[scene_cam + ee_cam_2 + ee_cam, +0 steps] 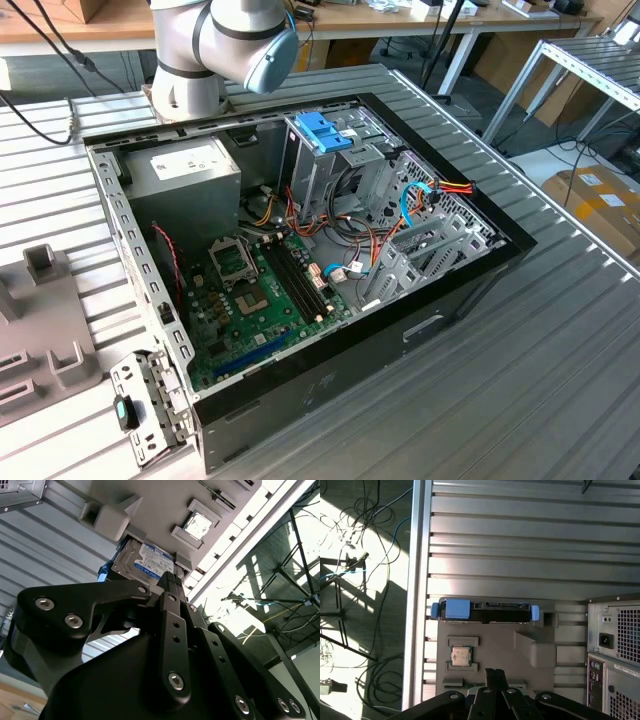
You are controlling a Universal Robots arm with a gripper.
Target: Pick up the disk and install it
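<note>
Blue-framed, the disk (487, 606) is lying in a grey holder (520, 652) on the ribbed worktop (520, 555); the tool (495, 674) is hovering nearby, pressed together, empty.

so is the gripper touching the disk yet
Apart. In the first wrist view the gripper hangs short of the disk, with bare grey fixture showing between them.

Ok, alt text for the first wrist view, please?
The disk, edge-on in its blue carrier, rests on a grey holder on a ribbed metal table, with the black gripper apart from it. A small square chip lies in the holder, and a computer case's rear panel stands beside it.
</note>
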